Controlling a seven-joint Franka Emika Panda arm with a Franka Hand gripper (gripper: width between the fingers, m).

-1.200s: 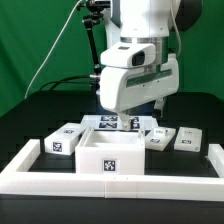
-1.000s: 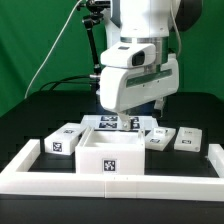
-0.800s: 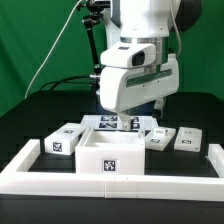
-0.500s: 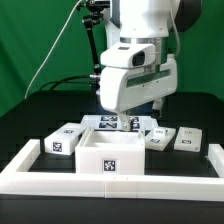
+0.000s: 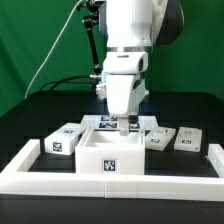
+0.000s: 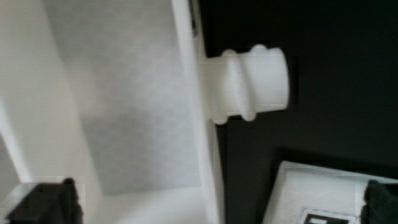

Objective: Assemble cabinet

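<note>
The cabinet body (image 5: 110,156), an open white box with a tag on its front, stands at the front middle. My gripper (image 5: 122,129) hangs over its back wall. In the wrist view the gripper (image 6: 214,206) is open. One dark fingertip (image 6: 43,205) is over the box's inside and the other is beyond the wall, so the thin white wall (image 6: 199,120) stands between the jaws. A white round knob (image 6: 249,85) sticks out of that wall on the outer side. Whether a fingertip touches the wall cannot be told.
Small tagged white parts lie at the exterior view's left (image 5: 62,141) and right (image 5: 160,137) (image 5: 188,139); one shows in the wrist view (image 6: 331,195). The marker board (image 5: 100,122) lies behind the box. A white rail frame (image 5: 110,184) borders the front.
The hand has turned about a third of a quarter turn at the wrist and come down. Its fingers now reach the box's back wall. The parts have not moved.
</note>
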